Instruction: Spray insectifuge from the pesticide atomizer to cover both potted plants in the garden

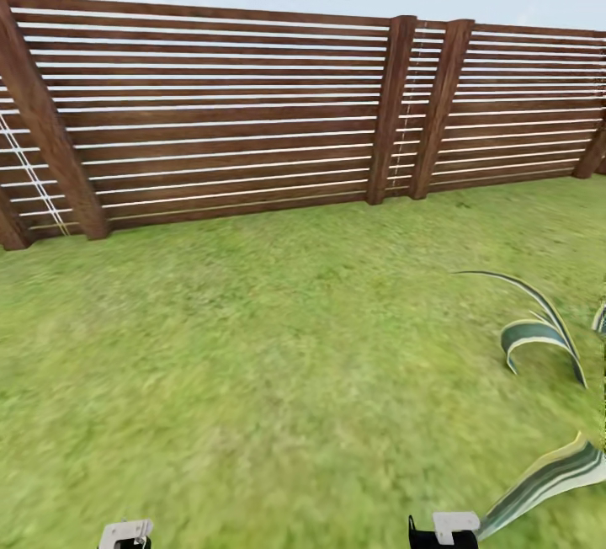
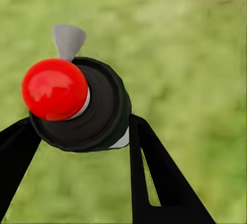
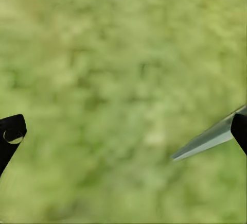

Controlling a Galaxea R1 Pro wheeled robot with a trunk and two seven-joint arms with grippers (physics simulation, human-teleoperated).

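The pesticide atomizer [image 2: 77,105] shows from its top end in the left wrist view: a round black cap, a red button and a grey nozzle. My left gripper [image 2: 80,123] is shut on it, with a black finger [image 2: 154,172] on each side of the cap. Long striped green leaves of a potted plant [image 1: 539,334] reach in at the right edge of the head view; its pot is out of view. My right gripper [image 3: 126,128] is open over the grass with nothing between its fingers. A leaf tip [image 3: 206,140] lies close to one of its fingers.
The garden lawn [image 1: 252,364] stretches ahead to a brown slatted wooden fence [image 1: 236,119] across the back. Another striped leaf [image 1: 555,473] lies low at the right, beside my right arm [image 1: 454,528]. My left arm [image 1: 126,534] shows at the bottom edge.
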